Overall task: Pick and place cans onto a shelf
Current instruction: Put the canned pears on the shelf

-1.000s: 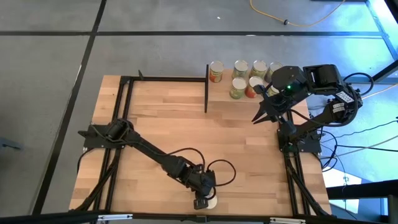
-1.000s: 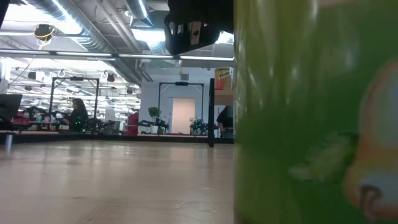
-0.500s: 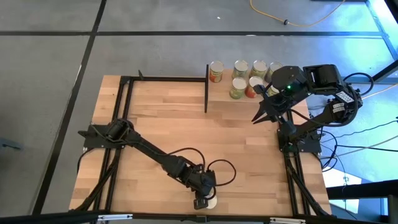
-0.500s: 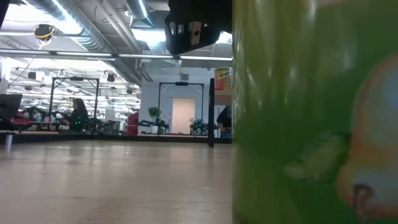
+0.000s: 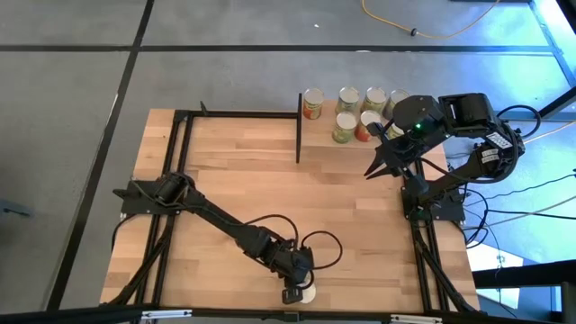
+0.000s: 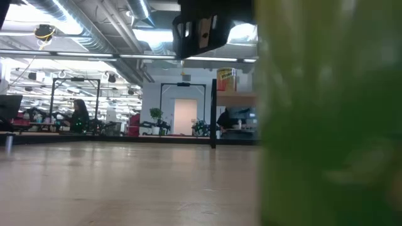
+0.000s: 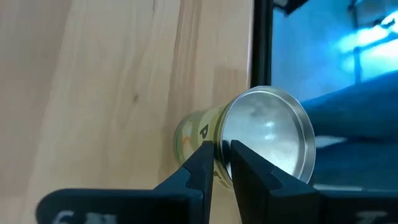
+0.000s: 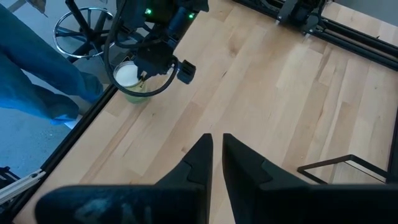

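A can with a green-yellow label and a pale shiny top (image 7: 267, 134) stands at the table's near edge (image 5: 307, 292). It fills the right of the low view (image 6: 333, 113). My left gripper (image 7: 221, 152) is shut and sits at this can's top rim; it also shows in the high view (image 5: 293, 290). Several other cans (image 5: 345, 128) stand at the back on the shelf (image 5: 360, 155), right of its black upright panel (image 5: 298, 135). My right gripper (image 5: 371, 173) is shut and empty, raised above the shelf's front. My left gripper's shut fingertips (image 7: 205, 155) are against the can's top rim (image 7: 225, 138), on the side toward the arm. They come slanting down from above. The can's bottom is on the table. Whether the fingers press on it, I cannot tell.
The table's black frame rail (image 7: 261, 56) runs right beside the can, with the floor beyond it. A black frame (image 5: 184, 121) borders the table's far left. In the right wrist view a person's blue trouser leg (image 8: 31, 68) and a stool (image 8: 87, 25) stand beyond the near edge.
In the low view the green can has shifted toward the table's right and gone blurred. The dark left gripper above it has moved the same way. My right arm has kept still.
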Action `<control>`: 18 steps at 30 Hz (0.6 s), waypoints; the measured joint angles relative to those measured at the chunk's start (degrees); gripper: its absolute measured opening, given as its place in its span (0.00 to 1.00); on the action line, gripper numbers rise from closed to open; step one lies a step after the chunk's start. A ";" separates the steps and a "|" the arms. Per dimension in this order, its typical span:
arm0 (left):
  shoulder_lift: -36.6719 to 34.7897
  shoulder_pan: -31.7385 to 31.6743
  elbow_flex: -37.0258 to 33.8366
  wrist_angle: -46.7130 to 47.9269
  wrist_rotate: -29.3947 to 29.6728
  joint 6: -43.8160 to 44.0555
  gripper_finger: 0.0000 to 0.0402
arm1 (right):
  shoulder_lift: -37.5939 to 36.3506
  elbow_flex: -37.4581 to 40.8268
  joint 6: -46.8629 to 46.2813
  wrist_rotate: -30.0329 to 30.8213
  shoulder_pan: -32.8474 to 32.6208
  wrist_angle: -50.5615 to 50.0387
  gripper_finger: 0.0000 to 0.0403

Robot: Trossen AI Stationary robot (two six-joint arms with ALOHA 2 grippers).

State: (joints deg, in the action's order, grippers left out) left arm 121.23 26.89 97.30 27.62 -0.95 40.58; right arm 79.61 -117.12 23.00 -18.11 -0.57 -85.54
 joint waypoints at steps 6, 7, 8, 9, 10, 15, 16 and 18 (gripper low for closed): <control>1.25 0.00 0.17 -1.74 -1.17 1.96 0.08 | 0.02 0.00 0.00 0.01 0.02 -0.02 0.10; 1.23 0.00 0.15 -1.71 -1.16 2.23 0.07 | 0.02 0.00 0.00 0.00 0.00 -0.02 0.10; 1.25 0.00 0.11 -1.94 -1.16 2.37 0.06 | 0.02 0.00 0.00 0.00 0.01 -0.02 0.10; 1.25 0.00 0.11 -1.91 -1.06 2.38 0.06 | 0.02 0.00 0.00 0.00 0.01 -0.02 0.10; 1.25 0.00 0.11 -1.83 -0.89 2.38 0.05 | 0.02 0.00 0.01 0.00 0.02 -0.02 0.10; 1.23 0.00 0.08 -1.36 -0.04 2.36 0.01 | 0.02 0.00 0.04 0.00 0.02 -0.02 0.10; 1.23 0.00 0.07 -1.32 0.15 2.36 0.01 | 0.02 0.00 0.04 0.00 0.00 -0.02 0.10; 1.25 -0.04 0.04 -1.26 0.44 2.36 0.01 | 0.02 0.00 0.04 0.00 -0.01 -0.02 0.10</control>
State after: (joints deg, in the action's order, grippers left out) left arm 122.48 26.86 97.34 26.36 -0.51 42.94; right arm 79.64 -117.12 23.05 -18.11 -0.58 -85.56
